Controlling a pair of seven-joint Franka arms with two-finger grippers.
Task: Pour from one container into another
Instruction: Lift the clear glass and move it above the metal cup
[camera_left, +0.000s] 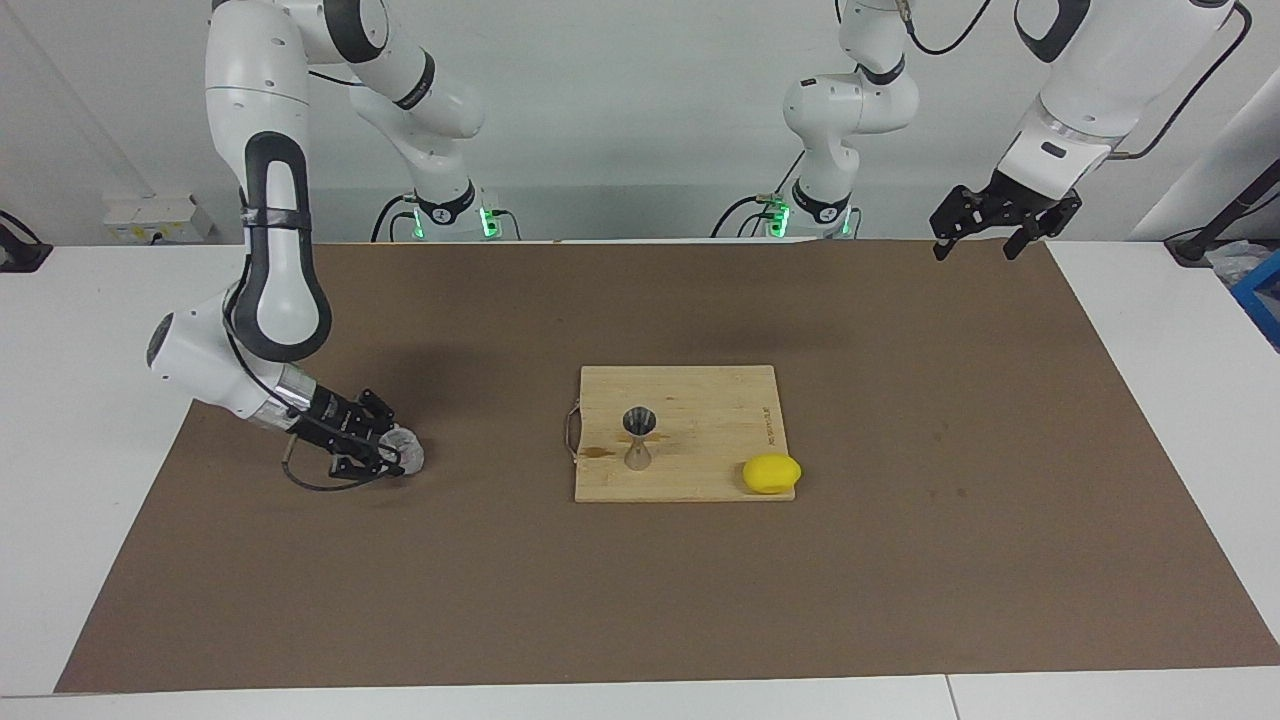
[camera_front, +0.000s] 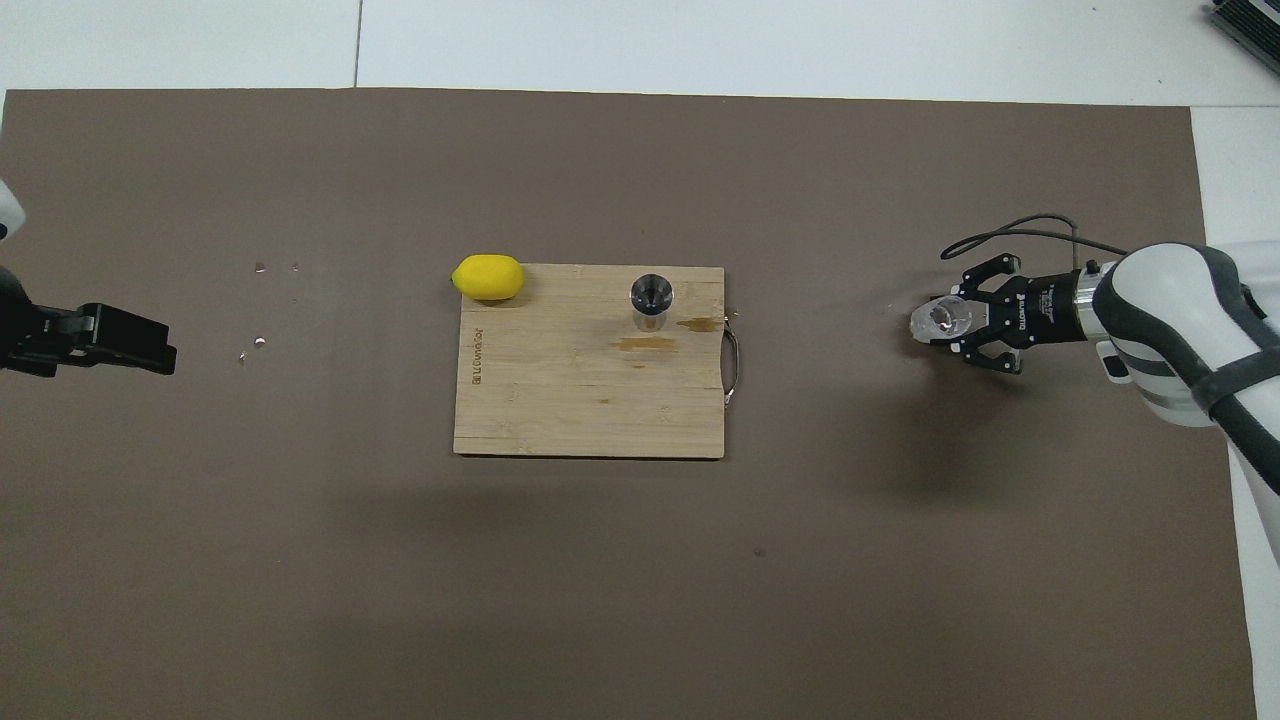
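Facing view first: right gripper (camera_left: 392, 455) sits low at the right arm's end of the brown mat (camera_left: 900, 560), reaching in sideways, its fingers clamped on the glass cup (camera_left: 405, 452), which rests on or just above the mat with its mouth turned partly toward the camera. Well apart from it, toward the middle of the table, a wooden board (camera_left: 700, 400) carries the steel jigger (camera_left: 638, 437), standing upright with its open cone up. The line from cup to jigger runs along the table's length toward the left arm's end, and this is the one path the coming move depends on, in my judgement: the cup must rise and travel that way before it can tip over the jigger's mouth. A lemon (camera_left: 771, 473) lies at the board's corner that is farther from the robots, toward the left arm's end. The left gripper (camera_left: 991, 222) hangs high over the mat's edge by the robots, fingers spread, waiting. Overhead view next: the right gripper (camera_front: 955, 320) closes on the cup (camera_front: 938, 319) from the outer end, so the arm's axis points straight at the jigger (camera_front: 651, 295) on the board (camera_front: 560, 400). The right arm is clearly the nearer one. The left gripper (camera_front: 150, 352) shows at the edge, holding nothing. The lemon (camera_front: 488, 277) lies clear of that path.
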